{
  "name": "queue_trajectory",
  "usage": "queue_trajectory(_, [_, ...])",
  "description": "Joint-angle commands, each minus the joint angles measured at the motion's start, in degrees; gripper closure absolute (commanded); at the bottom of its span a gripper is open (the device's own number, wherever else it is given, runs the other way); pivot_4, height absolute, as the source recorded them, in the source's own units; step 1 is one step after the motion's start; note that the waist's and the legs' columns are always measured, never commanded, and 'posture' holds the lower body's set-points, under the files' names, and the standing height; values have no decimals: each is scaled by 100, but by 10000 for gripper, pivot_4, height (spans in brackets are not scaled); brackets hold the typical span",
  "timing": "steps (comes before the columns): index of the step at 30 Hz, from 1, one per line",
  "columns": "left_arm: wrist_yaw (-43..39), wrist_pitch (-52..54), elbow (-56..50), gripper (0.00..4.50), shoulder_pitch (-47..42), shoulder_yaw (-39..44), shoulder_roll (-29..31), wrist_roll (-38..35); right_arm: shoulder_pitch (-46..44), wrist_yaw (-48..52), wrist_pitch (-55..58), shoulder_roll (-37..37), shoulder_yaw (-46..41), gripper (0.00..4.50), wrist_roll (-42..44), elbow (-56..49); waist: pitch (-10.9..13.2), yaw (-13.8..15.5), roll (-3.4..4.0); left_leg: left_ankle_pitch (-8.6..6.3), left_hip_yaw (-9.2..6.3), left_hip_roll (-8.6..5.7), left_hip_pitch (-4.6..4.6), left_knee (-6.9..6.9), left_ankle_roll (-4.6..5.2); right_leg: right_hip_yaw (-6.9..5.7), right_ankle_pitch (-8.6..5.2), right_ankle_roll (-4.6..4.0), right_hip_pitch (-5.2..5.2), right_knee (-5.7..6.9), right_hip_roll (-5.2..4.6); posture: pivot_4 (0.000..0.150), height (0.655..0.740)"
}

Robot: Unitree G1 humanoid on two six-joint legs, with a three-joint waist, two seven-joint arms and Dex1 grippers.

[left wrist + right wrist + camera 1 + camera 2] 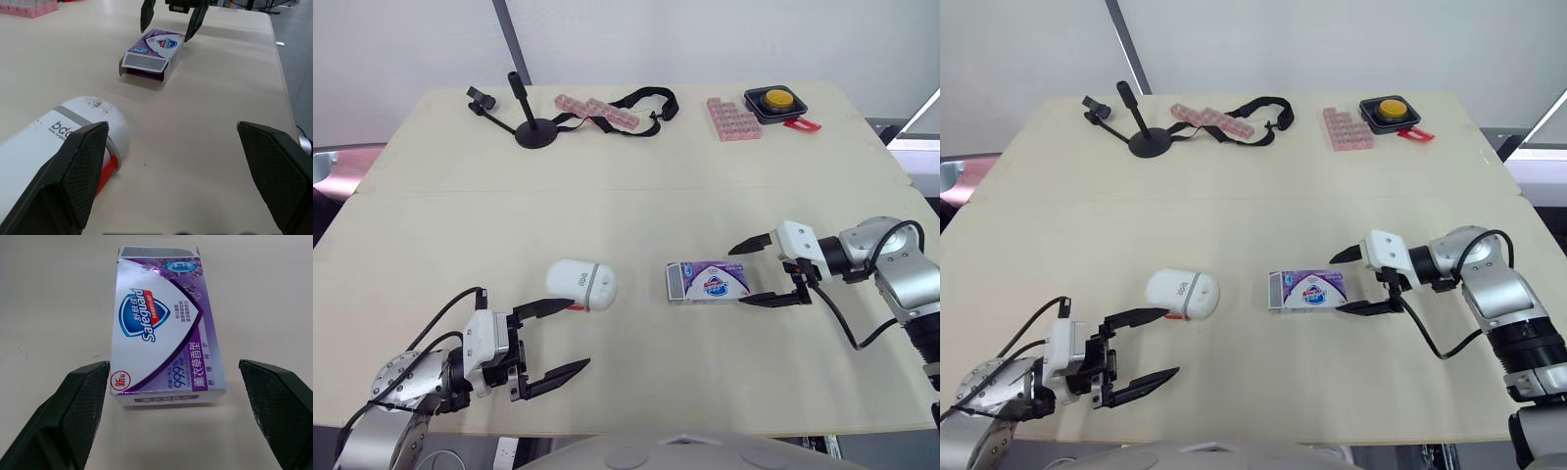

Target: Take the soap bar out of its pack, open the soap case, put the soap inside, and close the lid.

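Around one end of soap pack (705,279), right gripper (736,277), jaws wide; left gripper (579,335) wide.

Soap pack (709,282) and case (580,284) lie near each other on the surface (636,196), not touching.
The pack is a purple-and-white Safeguard box lying flat with its printed face up, and the end flap facing the case is open. The case, to the left of the pack, is a white rounded shell with a grey band and a red tab, its lid shut.
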Motion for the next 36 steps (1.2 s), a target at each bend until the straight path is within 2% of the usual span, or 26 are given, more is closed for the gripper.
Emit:
queue_trajectory(1, [-156,-352,104,203,8,67,65,43,-89,24,-16,61,-12,0,23,15,0,-8,1,0,0,0,0,0,0,0,3,6,-1,2,1,1500,7343])
queue_trajectory(29, [329,2,-226,203,13,-202,124,140,69,-20,130,77,-71,0,50,32,-1,-6,2,1,1,7,3,0,0,0,5,9,-6,23,6,1500,7343])
queue_trajectory(31, [279,-400,-213,203,150,-207,-37,167,59,-36,132,91,-61,0,44,20,-1,-10,2,0,2,7,3,0,0,1,5,9,-6,23,5,1500,7343])
queue_trajectory(36, [383,-396,-209,203,315,-252,-188,49,46,-61,154,113,-50,0,48,-3,-1,2,2,0,4,14,3,0,0,0,5,8,-6,23,11,1500,7343])
